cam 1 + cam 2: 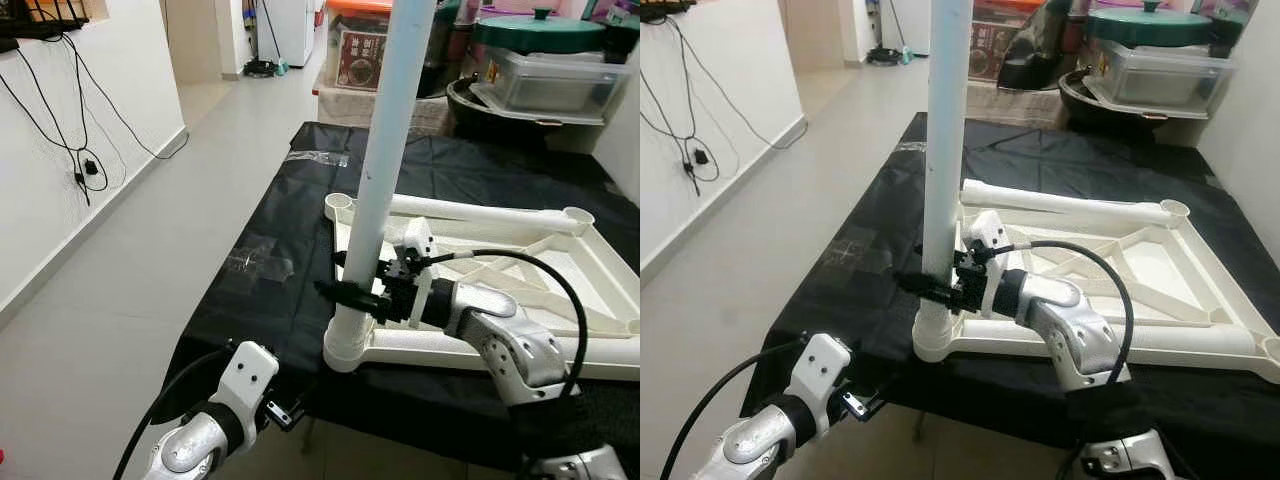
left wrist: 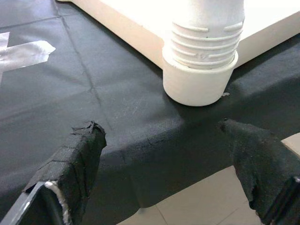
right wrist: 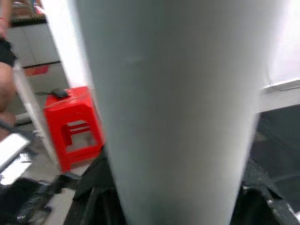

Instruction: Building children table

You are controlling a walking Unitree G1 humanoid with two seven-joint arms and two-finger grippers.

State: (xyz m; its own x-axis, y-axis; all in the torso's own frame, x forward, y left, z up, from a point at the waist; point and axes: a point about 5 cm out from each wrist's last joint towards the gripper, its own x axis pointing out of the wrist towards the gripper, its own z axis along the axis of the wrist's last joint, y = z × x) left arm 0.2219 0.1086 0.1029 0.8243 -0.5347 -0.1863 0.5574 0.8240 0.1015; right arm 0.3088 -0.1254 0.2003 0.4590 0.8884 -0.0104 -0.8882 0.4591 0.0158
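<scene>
The right arm reaches in from the near right, its silver forearm bent at the elbow and angled leftward, a black cable looping over it from the wrist. The right claw (image 1: 352,292) is closed around the lower part of the white table leg (image 1: 385,160), its black fingers (image 1: 340,293) wrapping the leg from both sides a little above the leg's base. The left arm sits low at the near left, forearm pointing to the far right, with its white wrist housing uppermost. The left claw (image 2: 164,159) hangs at the near edge of the worktop (image 1: 250,300), its cloth-padded fingers (image 2: 77,161) spread wide apart and holding nothing.
</scene>
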